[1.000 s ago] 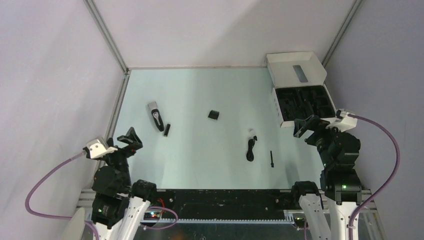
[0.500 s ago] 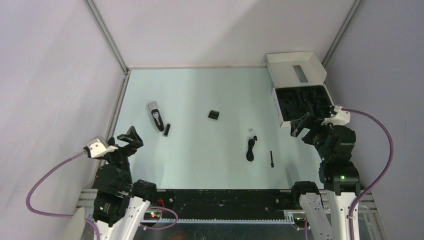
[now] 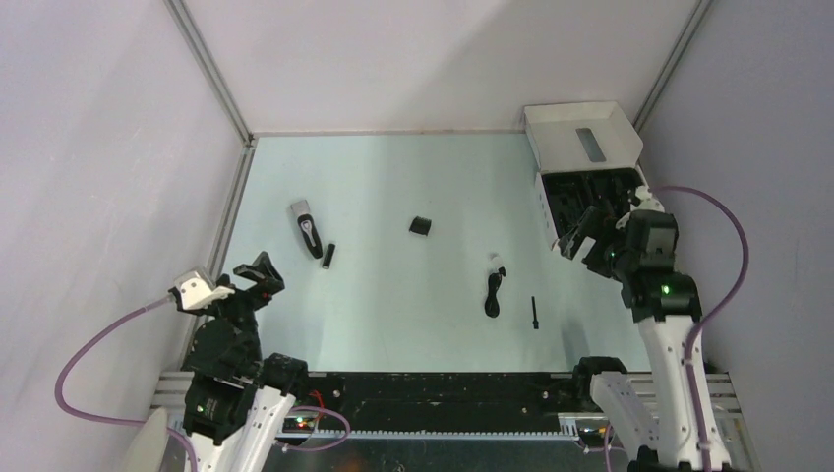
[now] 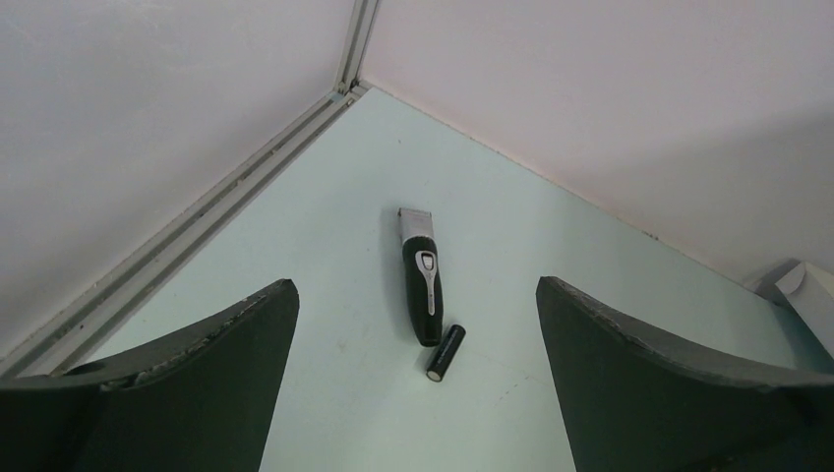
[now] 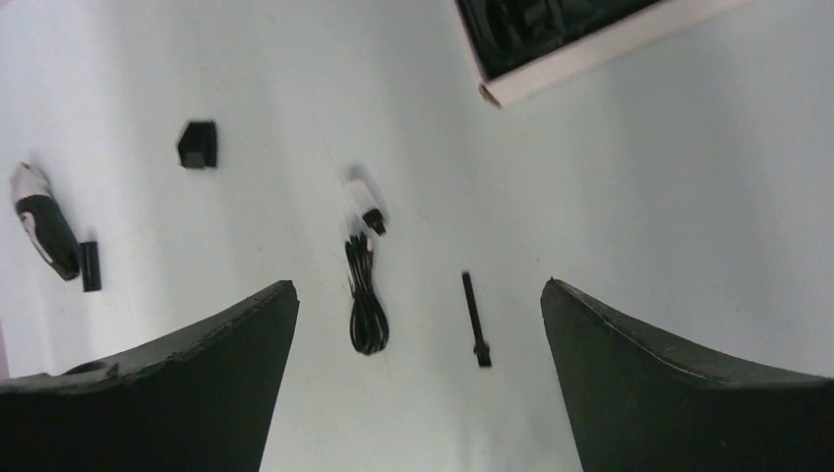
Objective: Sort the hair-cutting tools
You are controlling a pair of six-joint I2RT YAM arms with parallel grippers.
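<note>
The silver-grey and black hair clipper (image 3: 308, 228) lies at the left of the table, a small black cylinder (image 3: 328, 257) just beside its near end; both show in the left wrist view, clipper (image 4: 423, 289) and cylinder (image 4: 446, 353). A black blocky piece (image 3: 420, 226) lies mid-table. The coiled cable (image 3: 494, 292) and the thin stick brush (image 3: 535, 312) lie right of centre, also in the right wrist view, cable (image 5: 367, 305) and brush (image 5: 475, 319). My left gripper (image 3: 258, 274) is open and empty near the left front. My right gripper (image 3: 580, 232) is open and empty, raised beside the box.
A white box with a black tray (image 3: 598, 202) and raised lid stands at the back right; its corner shows in the right wrist view (image 5: 551, 49). Grey walls close the table at left, back and right.
My right arm has come down and turned, its gripper now beside the box's front left corner. The left arm has barely moved. Nothing on the table has moved.
</note>
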